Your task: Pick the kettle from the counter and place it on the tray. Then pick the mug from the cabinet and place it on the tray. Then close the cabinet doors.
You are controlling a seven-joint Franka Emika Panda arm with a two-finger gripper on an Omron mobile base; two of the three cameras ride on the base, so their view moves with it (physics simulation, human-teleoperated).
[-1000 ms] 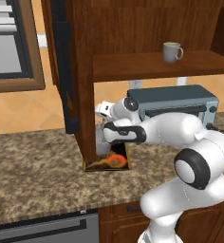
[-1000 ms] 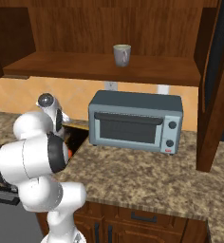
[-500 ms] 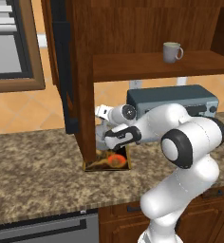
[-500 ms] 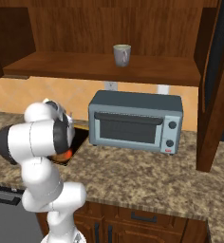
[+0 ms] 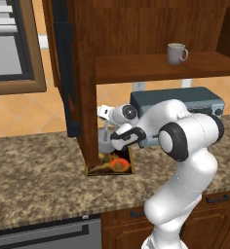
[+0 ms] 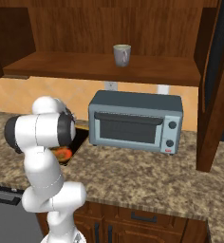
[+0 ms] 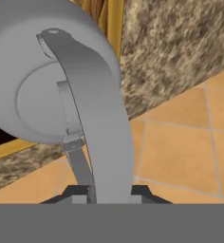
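The grey kettle [image 5: 105, 145] hangs at the back of the patterned tray [image 5: 122, 168], close to the cabinet's open left door. My gripper [image 5: 106, 127] is shut on the kettle's tall handle [image 7: 102, 137], which runs down between my finger tips [image 7: 143, 192]. In the hand view the kettle body [image 7: 42, 71] covers the tray's gold rim [image 7: 115, 21] at a corner; whether it touches the tray I cannot tell. The mug [image 5: 176, 52] [image 6: 122, 54] stands on the cabinet shelf [image 5: 151, 65]. Both cabinet doors [image 5: 63, 73] [image 6: 218, 80] are open.
A blue-grey toaster oven [image 6: 135, 121] stands on the granite counter [image 5: 34, 180] just right of the tray [image 6: 62, 154]. The cabinet's open left door hangs right beside the kettle. An orange tiled wall [image 7: 180, 147] lies behind.
The arm has folded, its elbow swinging out in front of the toaster oven. The hand has stayed over the tray's back with the kettle held, shifting slightly left.
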